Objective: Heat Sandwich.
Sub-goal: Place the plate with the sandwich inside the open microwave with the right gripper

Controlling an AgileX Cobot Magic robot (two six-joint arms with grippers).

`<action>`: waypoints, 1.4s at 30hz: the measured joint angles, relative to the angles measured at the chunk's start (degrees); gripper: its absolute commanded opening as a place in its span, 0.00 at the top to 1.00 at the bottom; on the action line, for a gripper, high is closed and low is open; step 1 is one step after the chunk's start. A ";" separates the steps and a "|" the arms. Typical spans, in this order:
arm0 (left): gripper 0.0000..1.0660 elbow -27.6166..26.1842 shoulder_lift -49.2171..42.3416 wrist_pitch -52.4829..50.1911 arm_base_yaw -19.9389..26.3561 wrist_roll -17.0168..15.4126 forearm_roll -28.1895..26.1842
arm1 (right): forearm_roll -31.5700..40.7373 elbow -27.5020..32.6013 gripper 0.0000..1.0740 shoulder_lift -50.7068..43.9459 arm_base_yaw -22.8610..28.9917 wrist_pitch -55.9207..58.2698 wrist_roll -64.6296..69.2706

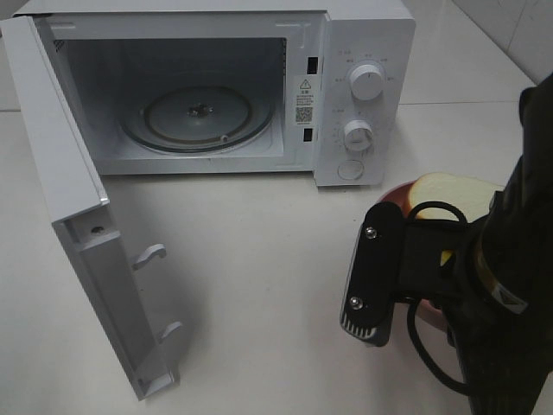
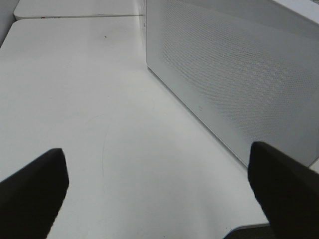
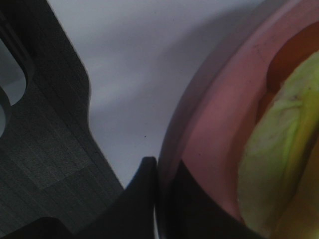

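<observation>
Sandwich (image 1: 451,192) lies on the pink plate (image 1: 394,194) on the table (image 1: 259,259), just in front of and to the right of the open microwave (image 1: 363,104). Right gripper (image 3: 158,175) is pinched closed on the plate's rim, one finger outside and one inside, with the sandwich just beside the inner finger. Left gripper (image 2: 159,199) hangs over the table with jaws spread wide, holding nothing.

White microwave (image 1: 363,104), door (image 1: 60,173) open, glass turntable (image 1: 173,131) inside, pink plate (image 3: 209,139), white table (image 1: 259,285)
</observation>
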 measured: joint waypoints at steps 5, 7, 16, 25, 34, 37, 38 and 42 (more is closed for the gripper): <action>0.14 0.00 0.00 0.00 0.00 0.00 0.00 | 0.00 0.00 1.00 0.00 0.00 -1.60 -4.58; 0.14 0.00 0.00 0.00 0.00 0.00 0.00 | 0.00 0.00 1.00 0.00 0.00 -2.23 -6.65; 0.14 0.00 0.00 0.00 0.00 0.00 0.00 | -0.23 0.00 1.00 0.00 0.00 -4.47 -14.32; 0.14 0.00 0.00 0.00 0.00 0.00 0.00 | -0.46 0.00 1.00 0.00 0.00 -9.22 -24.41; 0.14 0.00 0.00 0.00 0.00 0.00 0.00 | -0.46 0.23 1.00 0.00 0.00 -13.87 -35.12; 0.14 0.00 0.00 0.00 0.00 0.00 0.00 | -0.63 0.23 0.99 0.00 0.00 -15.24 -38.45; 0.14 0.00 0.00 0.00 0.00 0.00 0.00 | -0.69 0.23 0.99 0.00 0.00 -15.58 -38.62; 0.14 0.00 0.00 0.00 0.00 0.00 0.00 | 0.11 0.23 0.99 0.00 0.00 -16.50 -38.45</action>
